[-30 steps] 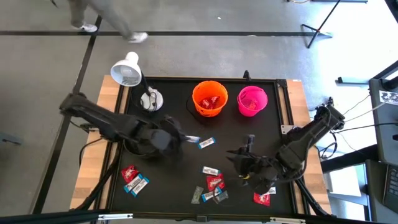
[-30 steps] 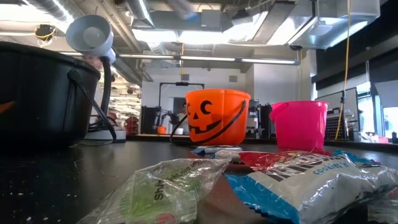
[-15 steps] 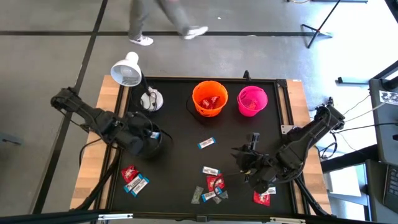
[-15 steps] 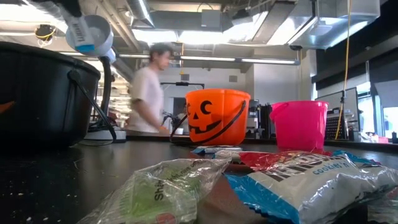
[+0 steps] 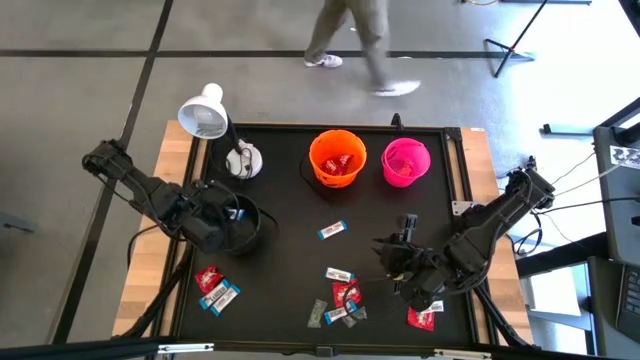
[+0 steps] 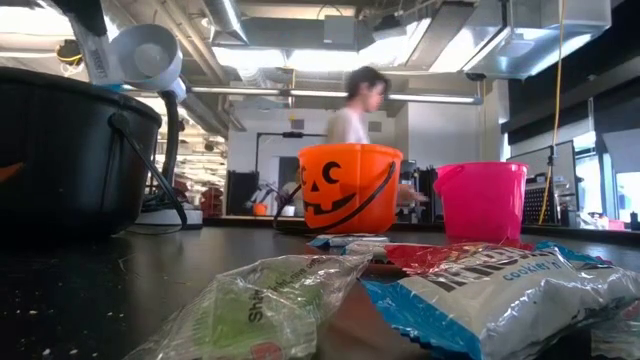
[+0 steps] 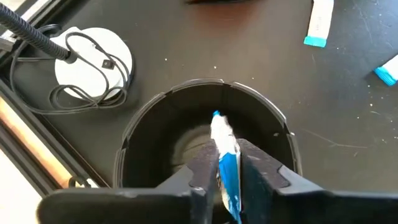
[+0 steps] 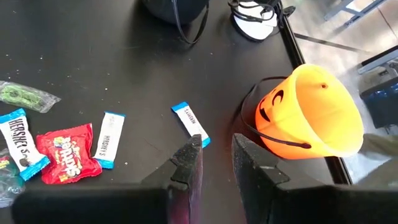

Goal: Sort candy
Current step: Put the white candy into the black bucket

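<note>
Above the round black plastic bucket (image 7: 205,134) at the table's left, the left gripper (image 7: 225,163) pinches a blue-and-white wrapped candy bar (image 7: 225,152); the right gripper (image 8: 214,152), fingers slightly parted, holds nothing.

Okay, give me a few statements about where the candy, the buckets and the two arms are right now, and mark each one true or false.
1. The left gripper holds a blue-and-white candy over the black bucket. True.
2. The pink bucket lies tipped on its side. False: it stands upright beside the orange bucket.
3. The right gripper grips a red candy. False: nothing sits between its jaws.
4. Red candy already lies in the orange bucket. True.
</note>
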Robot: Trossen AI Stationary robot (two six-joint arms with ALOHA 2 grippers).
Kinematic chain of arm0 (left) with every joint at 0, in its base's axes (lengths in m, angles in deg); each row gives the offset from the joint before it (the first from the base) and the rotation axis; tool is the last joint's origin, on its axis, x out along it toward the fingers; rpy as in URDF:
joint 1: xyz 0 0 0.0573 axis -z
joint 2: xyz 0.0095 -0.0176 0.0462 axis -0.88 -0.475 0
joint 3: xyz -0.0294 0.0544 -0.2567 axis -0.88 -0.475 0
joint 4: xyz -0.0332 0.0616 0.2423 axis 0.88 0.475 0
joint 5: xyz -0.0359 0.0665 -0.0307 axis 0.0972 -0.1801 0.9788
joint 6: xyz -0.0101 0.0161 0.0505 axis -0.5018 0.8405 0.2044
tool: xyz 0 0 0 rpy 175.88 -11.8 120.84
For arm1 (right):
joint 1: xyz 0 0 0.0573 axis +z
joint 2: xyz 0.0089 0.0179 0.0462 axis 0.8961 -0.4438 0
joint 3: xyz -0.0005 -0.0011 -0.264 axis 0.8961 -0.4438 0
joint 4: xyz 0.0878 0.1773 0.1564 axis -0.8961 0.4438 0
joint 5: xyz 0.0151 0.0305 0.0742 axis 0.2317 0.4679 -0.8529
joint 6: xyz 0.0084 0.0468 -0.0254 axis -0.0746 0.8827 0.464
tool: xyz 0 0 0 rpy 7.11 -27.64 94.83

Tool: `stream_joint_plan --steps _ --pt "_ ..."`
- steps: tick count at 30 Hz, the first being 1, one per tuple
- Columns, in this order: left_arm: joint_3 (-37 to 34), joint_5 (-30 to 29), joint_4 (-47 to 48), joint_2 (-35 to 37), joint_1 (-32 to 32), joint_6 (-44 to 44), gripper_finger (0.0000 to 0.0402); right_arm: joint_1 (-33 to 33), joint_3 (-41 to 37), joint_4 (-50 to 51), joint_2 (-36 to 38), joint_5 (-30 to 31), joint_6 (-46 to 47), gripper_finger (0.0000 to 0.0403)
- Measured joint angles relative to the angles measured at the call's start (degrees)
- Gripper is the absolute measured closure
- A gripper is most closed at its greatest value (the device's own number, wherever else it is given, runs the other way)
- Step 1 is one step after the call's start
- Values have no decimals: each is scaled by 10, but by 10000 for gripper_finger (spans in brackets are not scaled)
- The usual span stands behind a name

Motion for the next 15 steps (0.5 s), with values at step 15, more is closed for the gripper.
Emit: stream_joint_plan --steps 15 --pt "0 -118 -87 0 20 30 263 0 0 37 0 -133 5 318"
